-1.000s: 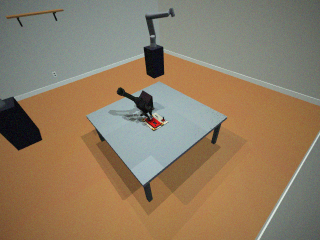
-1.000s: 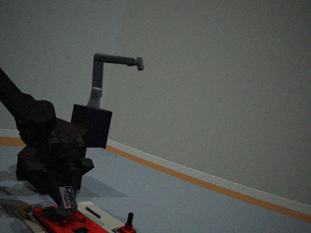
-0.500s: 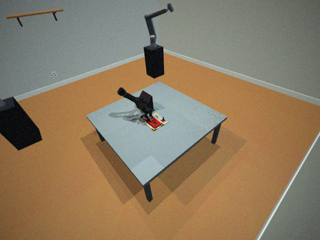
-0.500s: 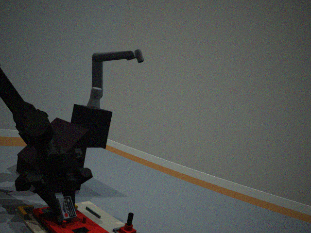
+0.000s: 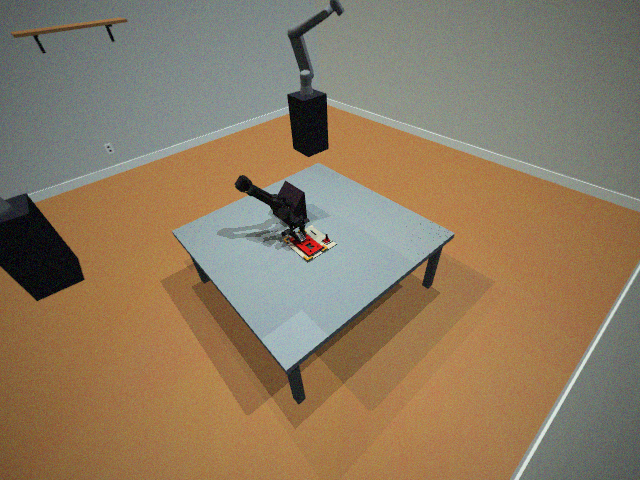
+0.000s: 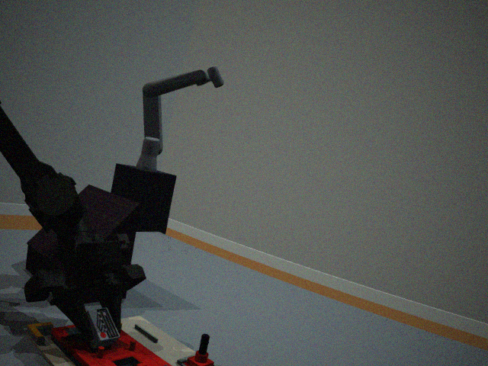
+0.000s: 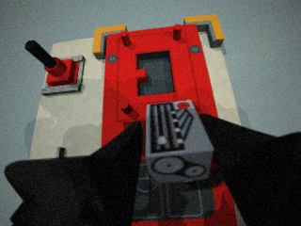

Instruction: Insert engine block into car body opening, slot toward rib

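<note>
The grey engine block (image 5: 301, 237) (image 6: 104, 323) (image 7: 175, 137), with a striped top and printed pulleys on one end, is tilted over the red part of the car body (image 5: 315, 251) (image 6: 152, 355) (image 7: 112, 89). My gripper (image 6: 103, 329) (image 7: 169, 122) is open partway, with one black finger on each side of the block. In the wrist view a narrow gap shows beside the left finger. The block's lower edge appears at the red surface. A rectangular cutout (image 7: 162, 71) with a small red tab lies beyond it. The block's underside, its slot and what lies directly below are hidden.
A black lever (image 6: 203, 344) (image 7: 41, 54) on a red base stands on the body's cream side. Short red pegs (image 7: 177, 33) and yellow corner pieces (image 7: 107, 35) rise from the body. The table (image 5: 310, 289) carries it. Another arm (image 5: 302, 51) (image 6: 152, 113) stands on a pedestal beyond.
</note>
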You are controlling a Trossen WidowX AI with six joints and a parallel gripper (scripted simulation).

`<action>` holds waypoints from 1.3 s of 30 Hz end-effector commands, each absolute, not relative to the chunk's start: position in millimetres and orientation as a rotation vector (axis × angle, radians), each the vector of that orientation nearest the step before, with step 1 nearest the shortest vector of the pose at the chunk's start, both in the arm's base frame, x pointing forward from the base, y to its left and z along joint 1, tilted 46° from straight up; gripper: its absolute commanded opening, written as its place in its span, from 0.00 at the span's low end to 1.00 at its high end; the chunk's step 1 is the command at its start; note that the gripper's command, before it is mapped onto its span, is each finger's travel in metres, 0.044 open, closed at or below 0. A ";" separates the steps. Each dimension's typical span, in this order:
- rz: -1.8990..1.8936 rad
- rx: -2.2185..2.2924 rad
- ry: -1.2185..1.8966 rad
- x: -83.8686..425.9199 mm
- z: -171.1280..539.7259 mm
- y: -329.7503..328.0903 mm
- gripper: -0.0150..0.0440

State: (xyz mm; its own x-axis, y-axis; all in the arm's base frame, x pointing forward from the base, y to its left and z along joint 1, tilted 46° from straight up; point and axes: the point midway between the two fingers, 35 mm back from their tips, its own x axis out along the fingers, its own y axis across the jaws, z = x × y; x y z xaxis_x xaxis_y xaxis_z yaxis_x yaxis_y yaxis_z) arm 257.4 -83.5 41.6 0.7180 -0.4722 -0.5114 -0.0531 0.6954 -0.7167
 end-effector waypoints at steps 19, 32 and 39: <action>-0.259 -0.783 0.762 242.9 53.4 -73.4 1.00; -0.251 -0.787 0.764 227.3 62.9 -63.3 1.00; -0.251 -0.787 0.764 227.3 62.9 -63.3 1.00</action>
